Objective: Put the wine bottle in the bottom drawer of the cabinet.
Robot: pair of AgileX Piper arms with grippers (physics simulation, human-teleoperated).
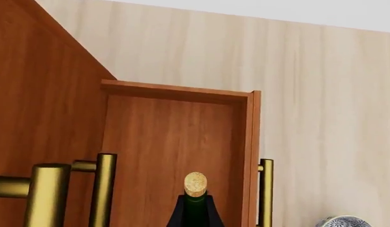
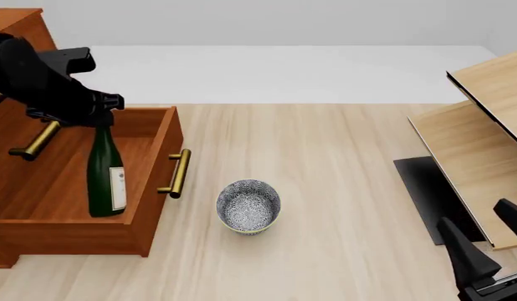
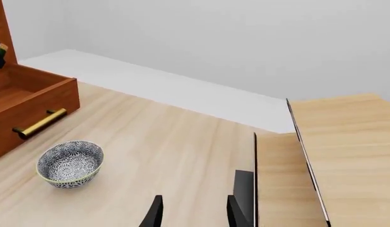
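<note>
— Which way does the wine bottle (image 2: 105, 175) point?

— Its long axis runs nearly straight up and down, neck on top, leaning only a little in the front view. The base is down inside the open bottom drawer (image 2: 155, 164) of the cabinet (image 2: 15, 28), at the left of the tabletop (image 2: 325, 163). Whether the base touches the drawer floor I cannot tell.

— And what grips it?

— The left hand (image 2: 98, 111) is closed round the slim neck, just under the cap. In the left wrist view two dark fingertips (image 1: 176, 215) flank the green glass, with the round tan cap poking up between them.

— Describe the bottle itself.

— Dark green glossy glass, a cylindrical body tapering to a thin neck, a white paper label facing the right side of the front view.

— The drawer?

— A box of reddish-brown wood with visible grain, pulled well out, with a brass bar handle (image 2: 176, 173) on its front. More brass handles (image 2: 37, 142) sit on the cabinet behind the bottle.

— Anything else on the tabletop?

— A small round bowl (image 2: 248, 205), grey-speckled inside with a pale rim, stands on the light wood just right of the drawer front, apart from it. A pale wooden shelf unit (image 2: 484, 113) lies at the far right.

— The right hand?

— The right hand (image 3: 193, 213) is low near that shelf unit, its two dark fingers parted and empty.
</note>
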